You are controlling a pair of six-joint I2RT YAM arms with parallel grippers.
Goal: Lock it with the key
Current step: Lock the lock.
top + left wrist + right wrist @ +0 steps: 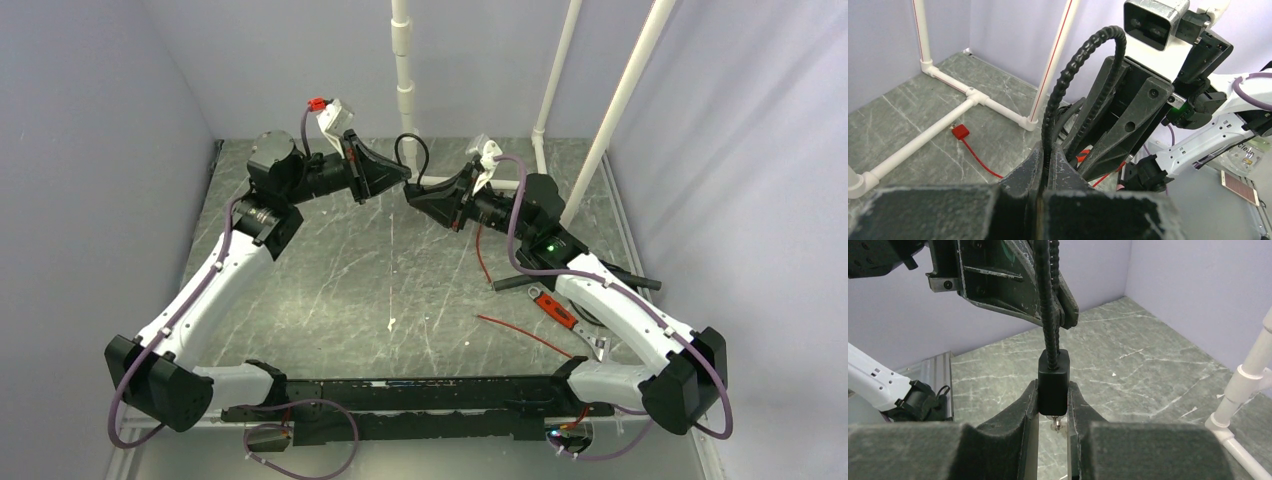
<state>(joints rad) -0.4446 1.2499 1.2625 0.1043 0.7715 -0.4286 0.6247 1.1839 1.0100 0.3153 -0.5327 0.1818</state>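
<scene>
A black ribbed cable [411,146] loops up between my two grippers, above the middle back of the table. My left gripper [403,177] is shut on the cable [1083,55], which rises from between its fingertips [1048,150]. My right gripper [414,193] is shut on the black lock body [1053,382] at the cable's end; its fingertips [1053,392] press both sides of the block. A small silver key [1056,424] hangs from the underside of the lock body, between the fingers. The left gripper [1013,285] shows just above the lock, and the right gripper [1128,115] shows right behind the cable.
White PVC pipes [404,80] [622,110] stand at the back and run along the floor [968,97]. A red tag on a red wire [960,131] lies near them. A red-handled tool [556,311], a black bar [520,283] and red wire [520,332] lie at the right.
</scene>
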